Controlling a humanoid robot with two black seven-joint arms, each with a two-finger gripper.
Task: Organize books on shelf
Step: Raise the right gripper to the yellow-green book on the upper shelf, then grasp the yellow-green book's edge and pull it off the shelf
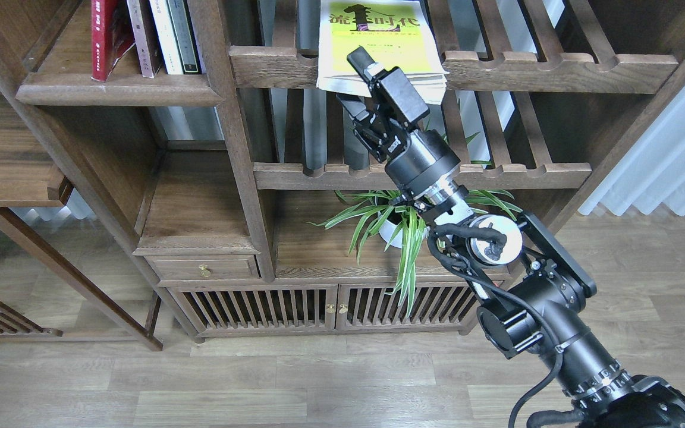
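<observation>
Right arm's black metal two-finger gripper (359, 83) reaches up to the yellow-green paperback book with black characters (378, 35), which lies flat on the slatted wooden rack with notched front rail (556, 65), its soft page edge overhanging. One finger sits over the cover's lower edge, the other under it; fully open, not grasping the book. Solid dark walnut shelf board with rounded front edge (116, 92) upper left holds upright books: red glossy paperback (104, 35), maroon one (143, 35), thin white and dark-green spines (176, 35). Spiky green potted plant (390, 226) below. Left gripper just in view at the left edge.
</observation>
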